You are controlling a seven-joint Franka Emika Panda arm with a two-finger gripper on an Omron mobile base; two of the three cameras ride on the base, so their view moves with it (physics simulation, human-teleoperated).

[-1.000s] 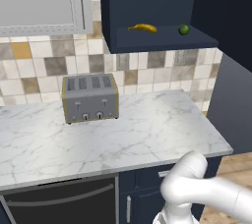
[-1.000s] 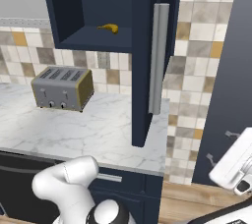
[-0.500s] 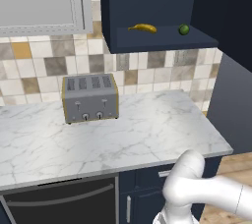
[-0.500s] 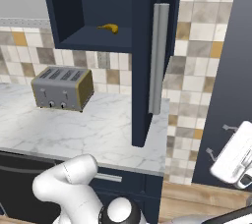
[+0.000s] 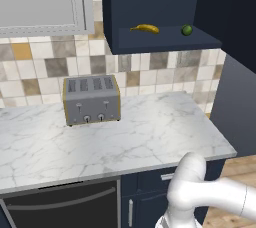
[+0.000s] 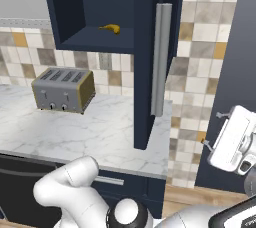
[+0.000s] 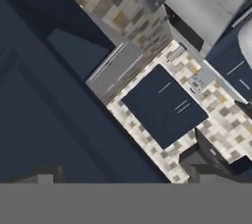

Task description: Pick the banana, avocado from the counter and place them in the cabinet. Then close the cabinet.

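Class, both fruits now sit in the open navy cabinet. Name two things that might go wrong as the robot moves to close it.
1. The avocado sits near the front edge of the cabinet shelf; being round, it may roll off if the shelf is jolted.
2. The door stands wide open, edge-on in the right base view, while the hand is low and off to the right of it. It faces a long reach to the bar handle and might push at a poor angle.

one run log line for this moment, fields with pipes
banana: on cabinet shelf | avocado: on shelf, right of banana | cabinet door: open | counter: toaster | gripper: low right of door, state unclear
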